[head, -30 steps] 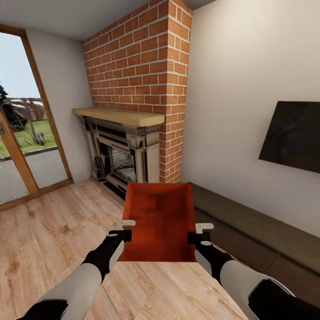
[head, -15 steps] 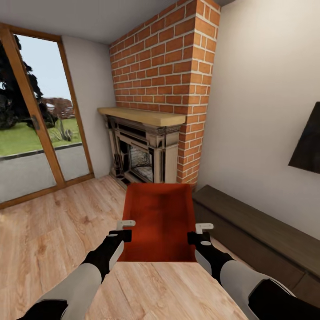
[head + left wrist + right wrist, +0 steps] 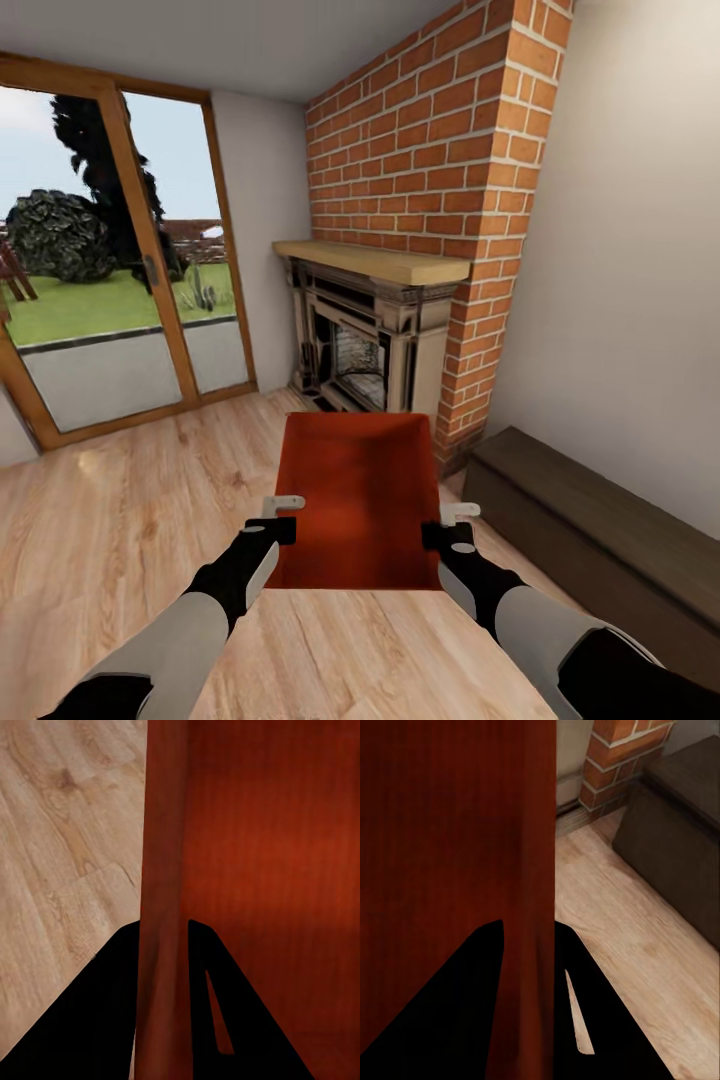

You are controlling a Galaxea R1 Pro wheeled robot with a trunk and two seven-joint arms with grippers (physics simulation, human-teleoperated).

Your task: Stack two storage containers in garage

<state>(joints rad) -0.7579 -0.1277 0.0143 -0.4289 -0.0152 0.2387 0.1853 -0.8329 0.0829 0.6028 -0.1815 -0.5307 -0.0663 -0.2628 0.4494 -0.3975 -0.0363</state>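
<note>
Fingers [image 3: 120, 1020] pinching storage container [image 3: 358, 500] walls both sides, head view adds fireplace [image 3: 370, 340], glass door [image 3: 110, 270]

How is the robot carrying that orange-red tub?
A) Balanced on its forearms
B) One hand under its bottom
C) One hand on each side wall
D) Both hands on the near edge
C: the left hand pinches the left wall of the tub and the right hand pinches the right wall, each wall between two fingers.

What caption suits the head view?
Both grippers carry an orange-red container before the brick fireplace.
</note>
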